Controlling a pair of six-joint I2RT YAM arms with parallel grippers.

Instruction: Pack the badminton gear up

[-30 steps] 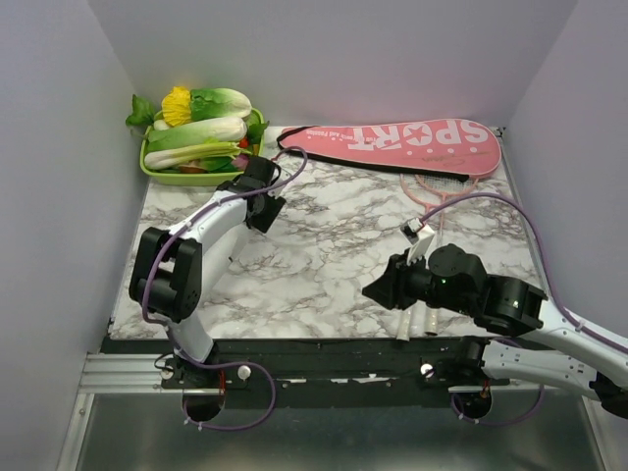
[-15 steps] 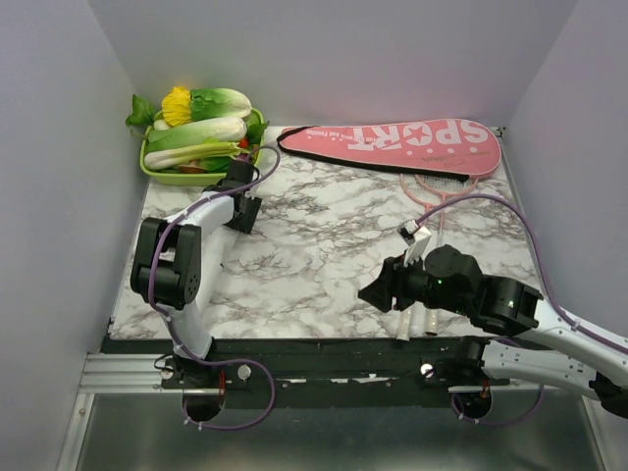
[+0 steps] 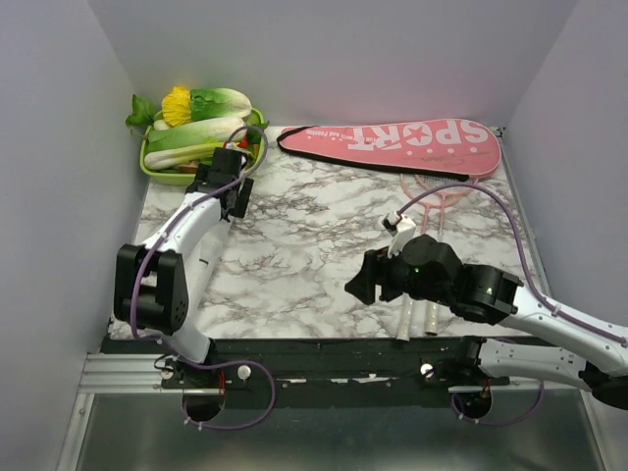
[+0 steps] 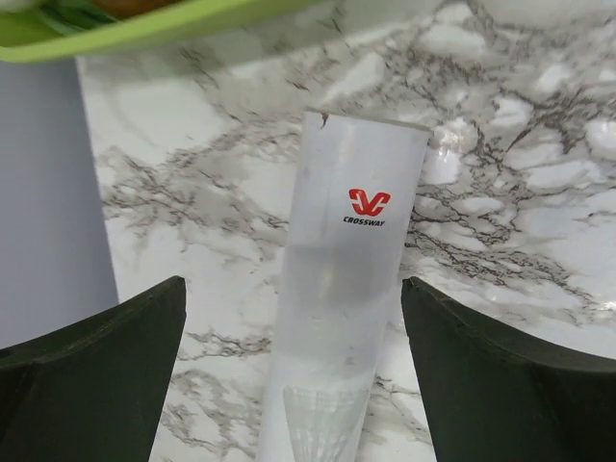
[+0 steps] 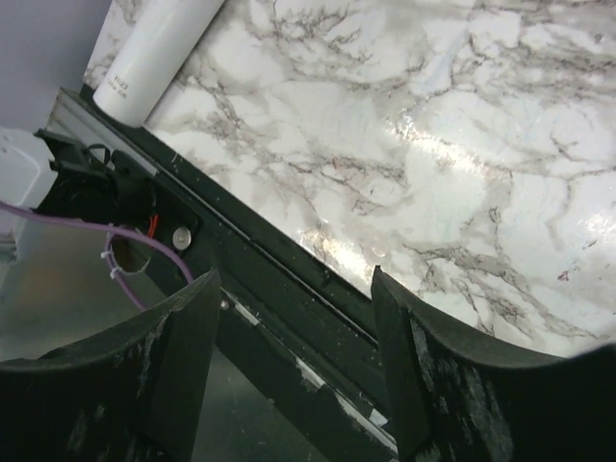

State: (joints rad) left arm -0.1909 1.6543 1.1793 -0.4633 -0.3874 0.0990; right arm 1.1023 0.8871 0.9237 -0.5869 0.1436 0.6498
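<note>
The white tube (image 4: pixel 346 289) marked "CROSSWAY" lies on the marble, with a shuttlecock (image 4: pixel 322 428) showing inside it. My left gripper (image 4: pixel 292 281) is open, its jaws on either side of the tube and apart from it. In the top view this gripper (image 3: pixel 228 194) is at the far left by the tray, and the arm hides part of the tube. The tube's end also shows in the right wrist view (image 5: pixel 159 48). The pink "SPORT" cover (image 3: pixel 392 142) lies at the back. Two thin rackets (image 3: pixel 442 194) lie in front of it. My right gripper (image 3: pixel 359 287) is open and empty over the table's front edge (image 5: pixel 294 274).
A green tray (image 3: pixel 155 173) of leafy vegetables stands at the back left, and its rim (image 4: pixel 144 29) is just beyond the tube. Grey walls close in the left, back and right. A black rail (image 5: pixel 289 289) with cables runs below the front edge.
My left gripper has shifted a little left and back beside the tray. My right gripper has moved only very slightly left along the front edge.
</note>
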